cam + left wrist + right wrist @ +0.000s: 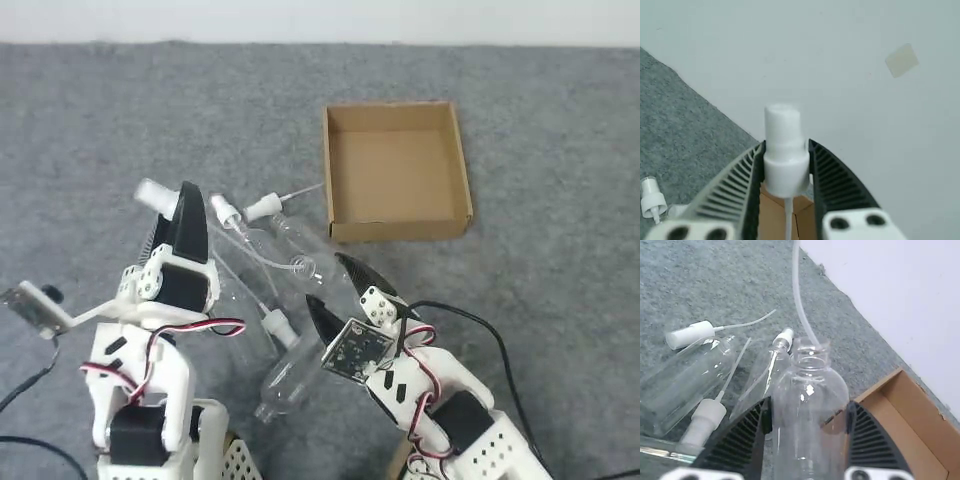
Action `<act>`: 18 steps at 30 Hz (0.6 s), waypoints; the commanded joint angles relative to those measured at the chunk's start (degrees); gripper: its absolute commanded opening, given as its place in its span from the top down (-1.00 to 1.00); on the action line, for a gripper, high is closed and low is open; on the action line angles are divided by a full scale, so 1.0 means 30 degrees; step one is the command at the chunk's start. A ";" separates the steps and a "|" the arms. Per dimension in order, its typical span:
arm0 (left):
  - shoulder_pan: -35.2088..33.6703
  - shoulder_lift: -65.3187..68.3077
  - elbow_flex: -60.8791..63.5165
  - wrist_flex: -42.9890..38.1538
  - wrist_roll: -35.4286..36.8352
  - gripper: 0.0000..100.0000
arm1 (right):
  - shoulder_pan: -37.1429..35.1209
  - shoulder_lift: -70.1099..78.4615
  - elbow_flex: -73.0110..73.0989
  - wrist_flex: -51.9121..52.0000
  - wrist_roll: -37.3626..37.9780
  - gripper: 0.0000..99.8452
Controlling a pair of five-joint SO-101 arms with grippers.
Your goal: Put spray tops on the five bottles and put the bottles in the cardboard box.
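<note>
While tight on a spray top [783, 125], left gripper [786, 147]; right gripper [809, 409] tight around a clear bottle [810, 380].

The high camera looks steeply down on the grey table [560, 120], with both arms at its near edge. Each wrist camera sits close behind its own gripper, the left gripper [786, 147] and the right gripper [810, 415], facing the far white wall [865, 125]. The high and right wrist views share the cardboard box [397, 172] and the bottles [290, 378]

Robotics test setup, seen from above: two small white robot arms [145, 385] with loose wiring [185, 325] on grey carpet [560, 150], bare white wall [300, 20] behind.
</note>
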 commanded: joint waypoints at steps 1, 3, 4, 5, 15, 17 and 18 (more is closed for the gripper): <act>0.0147 -0.0059 -0.0073 0.0059 -0.0645 0.98 | -0.0161 -0.0425 0.0322 0.0044 0.0264 0.77; 0.0147 -0.0059 0.0132 -0.0029 -0.0733 0.98 | -0.0161 -0.0425 0.0322 0.0044 0.0234 0.77; 0.0147 -0.0059 0.0249 -0.0059 -0.0762 0.98 | -0.0161 -0.0425 0.0322 0.0044 0.0205 0.77; 0.0147 -0.0059 0.0337 -0.0059 -0.0762 0.98 | -0.0161 -0.0425 0.0322 0.0044 0.0205 0.77; 0.1963 -0.0059 0.0630 0.0000 -0.1055 0.98 | -0.0161 -0.0425 0.0322 -0.0073 0.0147 0.77; 0.2110 -0.0059 0.0864 -0.0059 -0.1201 0.98 | -0.0161 -0.0425 0.0322 -0.0073 0.0147 0.77; 0.2110 -0.0059 0.0864 -0.0059 -0.1172 0.98 | -0.0161 -0.0425 0.0322 -0.0073 0.0147 0.77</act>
